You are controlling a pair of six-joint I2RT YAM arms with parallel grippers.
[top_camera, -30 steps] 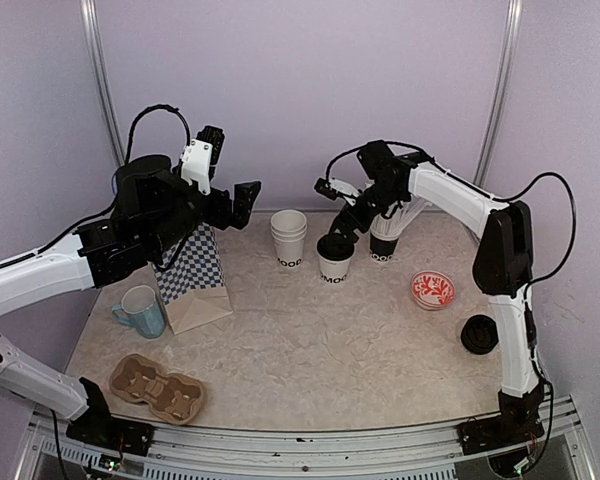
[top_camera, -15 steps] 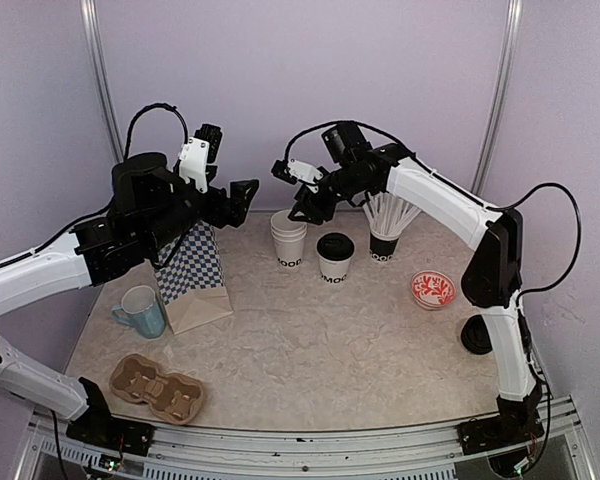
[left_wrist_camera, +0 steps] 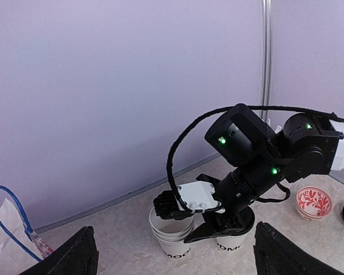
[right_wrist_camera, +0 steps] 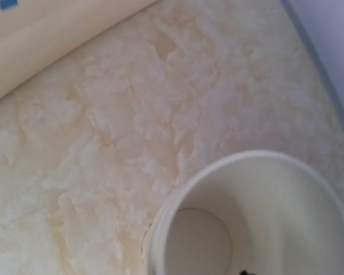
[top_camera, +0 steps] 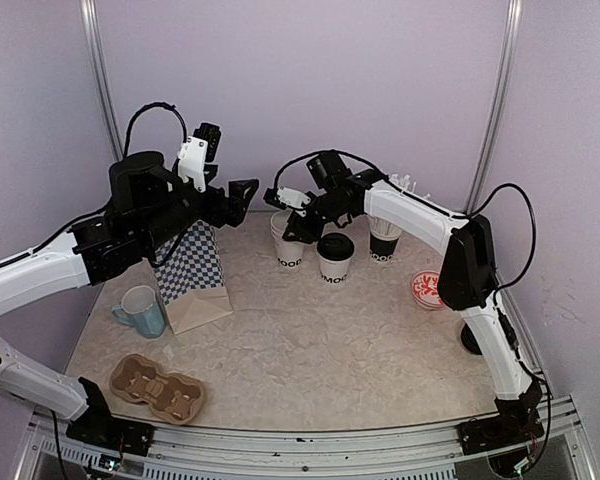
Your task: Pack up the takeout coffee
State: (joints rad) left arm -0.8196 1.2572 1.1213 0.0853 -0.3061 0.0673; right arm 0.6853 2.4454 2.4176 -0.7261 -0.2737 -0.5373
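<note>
Currently the right arm stretches across the back of the worktop (top_camera: 310,340) to a stack of lidless white MOOD cups (top_camera: 288,248). The right fingers (left_wrist_camera: 163,206) are apart, one on either side of the top cup's rim. Whether they touch the rim cannot be told. The right wrist view looks straight down into that top cup, which is empty, with marbled worktop around it. Just to the right of the stack stands a lidded MOOD cup (top_camera: 335,262), upright, its black lid on. Both rest on the worktop, outside the bag and the carrier. Beyond the lidded cup, partly behind the right arm, is a black-banded cup with white straws (top_camera: 382,248). A red patterned bowl (top_camera: 430,290) sits nearer the right edge, and a loose black lid (top_camera: 477,335) lies close to the right arm's lower link. The left arm is raised above a blue-checked paper bag (top_camera: 195,275), and the left fingers (left_wrist_camera: 80,255) are spread wide and grip nothing. A light-blue mug (top_camera: 143,310) stands beside the bag, and a cardboard cup carrier (top_camera: 158,387) lies at the near left.
</note>
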